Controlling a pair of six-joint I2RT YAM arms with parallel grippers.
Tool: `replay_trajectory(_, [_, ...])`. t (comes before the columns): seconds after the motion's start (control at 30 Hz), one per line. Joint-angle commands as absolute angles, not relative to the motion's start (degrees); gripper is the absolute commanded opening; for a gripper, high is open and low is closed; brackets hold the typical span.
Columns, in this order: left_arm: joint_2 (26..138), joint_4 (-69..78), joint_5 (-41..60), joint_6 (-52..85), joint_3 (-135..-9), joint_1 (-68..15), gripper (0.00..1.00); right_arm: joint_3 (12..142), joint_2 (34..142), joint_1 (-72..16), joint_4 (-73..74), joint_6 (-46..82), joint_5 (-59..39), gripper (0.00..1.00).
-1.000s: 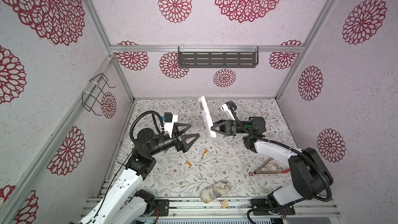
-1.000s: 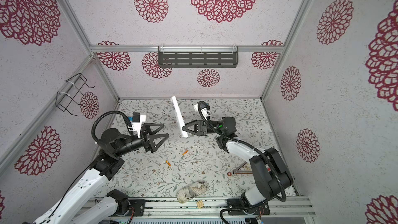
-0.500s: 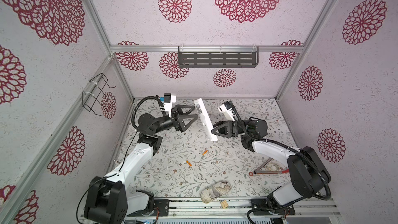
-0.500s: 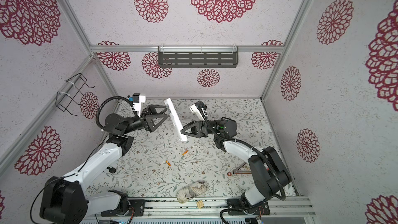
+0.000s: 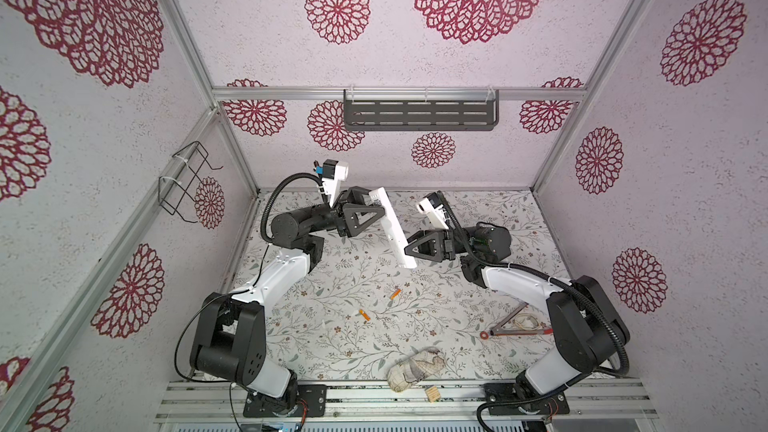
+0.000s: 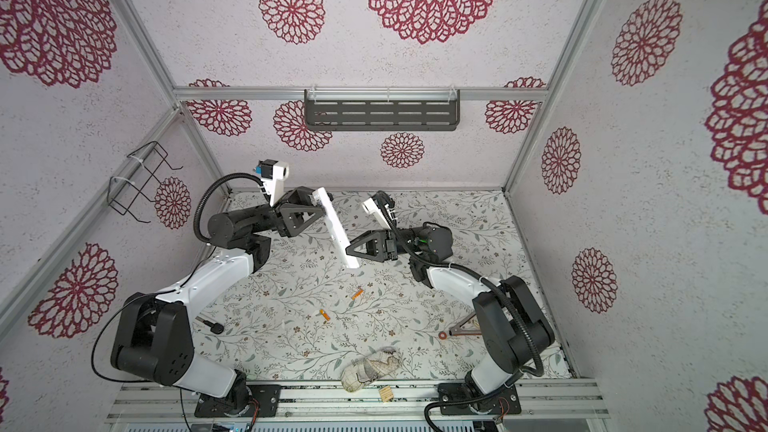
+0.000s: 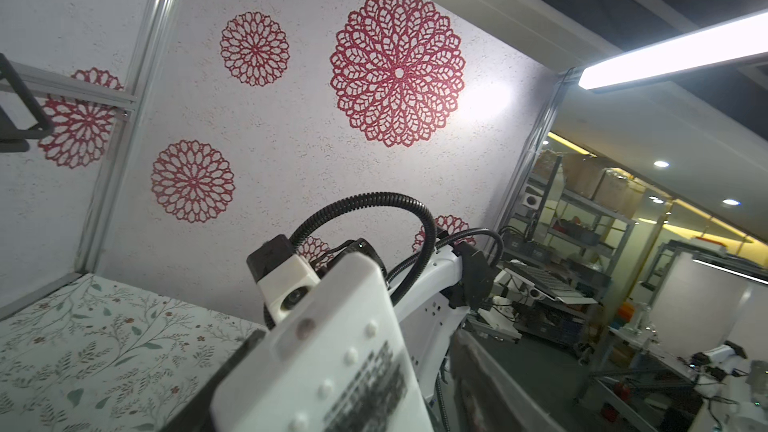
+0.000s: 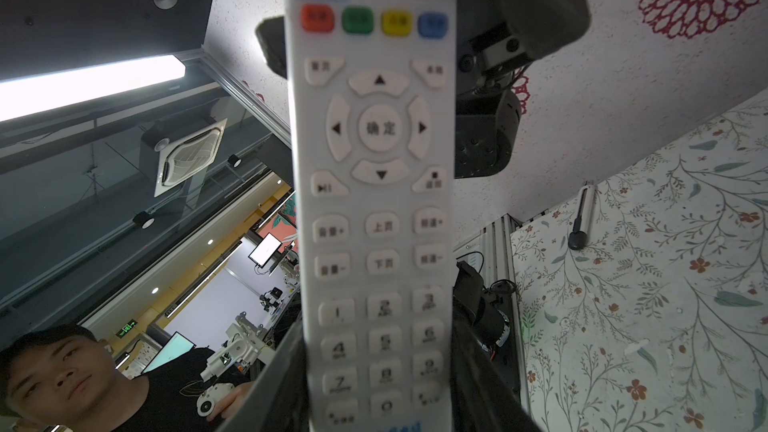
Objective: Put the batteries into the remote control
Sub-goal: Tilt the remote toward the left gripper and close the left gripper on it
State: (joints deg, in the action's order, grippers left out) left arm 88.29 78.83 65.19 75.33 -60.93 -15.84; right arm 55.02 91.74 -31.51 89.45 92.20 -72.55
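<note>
1. Top views: the remote ctrl (image 5: pixel 392 230) (image 6: pixel 336 228) is up off the floral mat (image 5: pixel 332 338) in both top views. It hangs tilted between the two arms.
   - R gripper (image 5: pixel 409 249) (image 6: pixel 351 249) pinches its lower end.
   - L gripper (image 5: pixel 380 205) (image 6: pixel 319 202) has its jaws on either side of the upper end. They don't press on it yet and still leave a gap.
   - The far battery (image 5: pixel 395 293) (image 6: pixel 357 294) and the near battery (image 5: pixel 365 315) (image 6: pixel 325 315) lie loose on the mat, apart from each other, toward the front from the remote's low end. Neither is gripped.
   - A cloth bundle (image 5: pixel 415 369) sits at the front edge of the mat.
   - A red-brown tool (image 5: pixel 513 328) lies by the R arm's base.
2. Left wrist: the remote's back (image 7: pixel 332 359) fills the lower middle, w/ a blurred dark sticker and small bumps.
   - L gripper (image 7: pixel 365 342) sits at that end, w/ one dark finger (image 7: pixel 232 367) along one side and a blurred one on the other side. They don't press on it yet.
   - R arm's wrist cam (image 7: pixel 286 284) shows just past the remote's tip.
3. Right wrist: the remote's button face (image 8: pixel 378 201) runs the full frame, w/ the 4 colour keys at the far end and the number pad at the near end.
   - R gripper (image 8: pixel 378 388) has a finger tight against each long edge at the number-pad end, so it is clamped on the remote.
   - L gripper body (image 8: pixel 519 14) is dark behind the colour-key end.
</note>
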Motion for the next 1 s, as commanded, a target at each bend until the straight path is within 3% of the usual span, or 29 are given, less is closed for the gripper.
replay_trajectory(0.0, [88.94,81.39,66.53,76.47,-61.84,-16.13,0.59,57.95,91.69,-31.73,96.67,92.59,-72.11,0.31])
replay_trajectory(0.5, [90.09,81.41,66.62,76.29,-64.42,-17.49,0.25,60.47,93.95,-32.08,96.65,93.78,-71.81,0.33])
replay_trajectory(0.63, [90.09,81.39,66.47,76.29,-64.25,-17.50,0.21,60.99,94.30,-32.09,96.65,93.96,-71.90,0.33])
replay_trajectory(0.77, [90.45,81.40,66.10,76.21,-63.47,-17.39,0.02,60.61,94.70,-32.08,96.61,94.04,-71.63,0.33])
replay_trajectory(0.9, [90.88,81.39,64.98,76.54,-62.89,-16.91,0.03,60.29,94.56,-32.00,96.66,93.07,-72.45,0.40])
replay_trajectory(0.97, [90.86,81.40,62.99,77.43,-62.54,-15.97,0.03,59.89,94.16,-31.83,95.97,90.50,-72.77,0.51])
